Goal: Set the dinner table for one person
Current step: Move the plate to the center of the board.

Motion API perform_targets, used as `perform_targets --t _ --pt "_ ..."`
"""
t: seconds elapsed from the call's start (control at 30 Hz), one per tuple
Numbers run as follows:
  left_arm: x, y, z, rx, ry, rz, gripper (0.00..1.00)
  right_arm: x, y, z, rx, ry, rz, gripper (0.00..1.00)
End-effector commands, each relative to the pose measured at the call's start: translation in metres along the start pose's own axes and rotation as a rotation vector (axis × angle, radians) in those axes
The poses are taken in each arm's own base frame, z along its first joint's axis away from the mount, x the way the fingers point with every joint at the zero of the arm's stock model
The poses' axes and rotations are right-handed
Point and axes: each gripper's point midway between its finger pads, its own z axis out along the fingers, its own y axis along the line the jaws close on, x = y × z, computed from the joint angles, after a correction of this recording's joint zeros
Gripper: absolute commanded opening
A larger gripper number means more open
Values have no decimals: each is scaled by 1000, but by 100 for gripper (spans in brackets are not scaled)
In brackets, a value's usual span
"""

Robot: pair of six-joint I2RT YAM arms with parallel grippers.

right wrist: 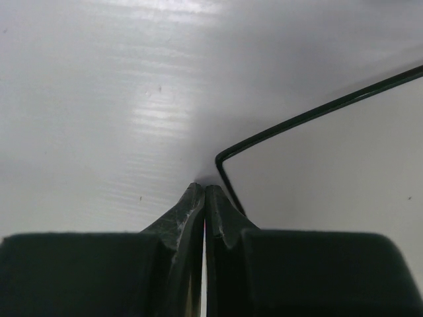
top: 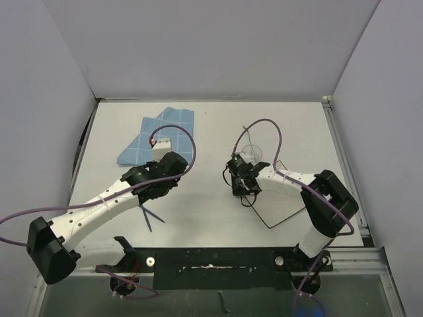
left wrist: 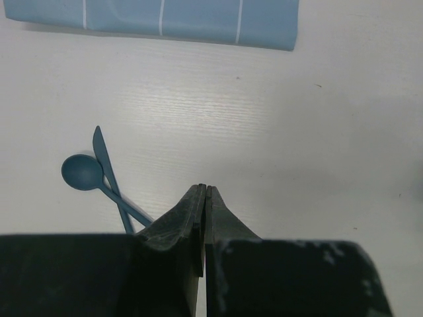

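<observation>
Top external: white dinner table point(top: 211, 129), grey walls point(top: 198, 46); left hand point(left wrist: 205, 198), right hand point(right wrist: 205, 195) both together, empty.

Cloth point(left wrist: 198, 23) noted blue, gridded in white lines. Spoon point(left wrist: 82, 173) and knife point(left wrist: 106, 162) seen dark blue. Surface point(left wrist: 297, 132) recorded white. Cable point(top: 173, 127) on arm noted purple.

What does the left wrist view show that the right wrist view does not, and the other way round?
Left wrist only: beside the left hand, a blue spoon and a blue knife lying crossed, and the edge of a blue gridded cloth. Right wrist only: the corner of a flat white piece with a thin black edge, close to the right hand. Both: the white dinner table and that arm's own shut hand.
</observation>
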Motion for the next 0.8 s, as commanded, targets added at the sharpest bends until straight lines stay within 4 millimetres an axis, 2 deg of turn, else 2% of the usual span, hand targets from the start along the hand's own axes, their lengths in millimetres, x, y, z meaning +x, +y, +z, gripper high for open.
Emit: perform_targets --t 0.0,0.27,0.47,0.77 --pt "-19 -10 -1 13 -26 -17 0 -14 -23 10 29 -22 38 0" --pt "-23 -18 7 14 -16 -6 0 -19 -71 12 53 -18 137 0" --pt "-22 -23 14 14 -4 2 0 -22 -101 7 87 -26 183 0" --pt "-24 -21 14 20 -10 -1 0 -21 -121 0 107 -36 223 0"
